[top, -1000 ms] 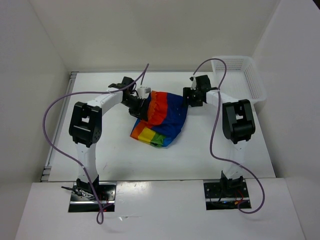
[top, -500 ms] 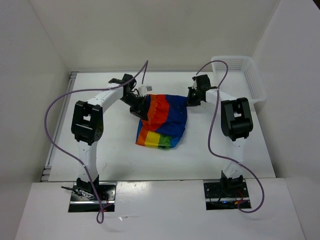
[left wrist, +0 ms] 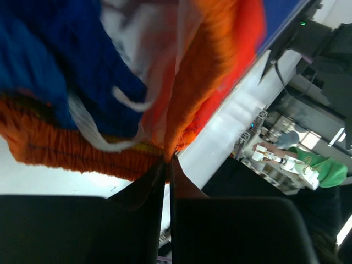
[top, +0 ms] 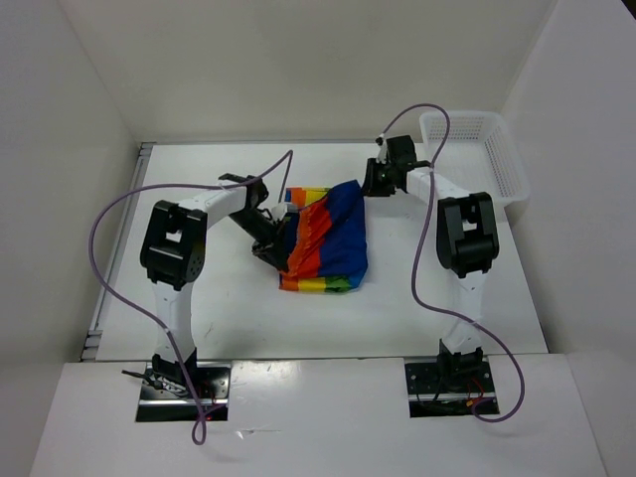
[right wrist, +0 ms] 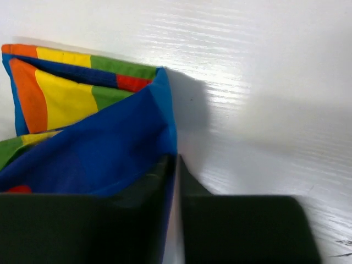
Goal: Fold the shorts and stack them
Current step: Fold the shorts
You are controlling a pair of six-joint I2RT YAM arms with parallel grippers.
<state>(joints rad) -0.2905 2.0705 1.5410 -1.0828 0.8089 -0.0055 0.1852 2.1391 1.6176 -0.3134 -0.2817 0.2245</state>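
The fold is under way, not finished. The shorts [top: 326,238] lie in the middle of the desk [top: 199,308], doubled over into a compact but rumpled bundle. Blue is on top toward the right, red and orange run along the left, and a rainbow edge shows at the near side. As I judge it, one fold is roughly made. What is left is smoothing, letting go, perhaps a further fold, and the stacking. The white basket [top: 477,149] stands at the far right, well apart from the cloth.

The left gripper [top: 282,239] sits at the bundle's left edge. In its wrist view the jaws are closed on a gathered orange band, and the cloth spreads out from between the tips. The right gripper [top: 369,185] is at the far right corner of the bundle. Its jaws are slightly open at the blue edge, and the rest of the garment spreads away to the left over the desk.
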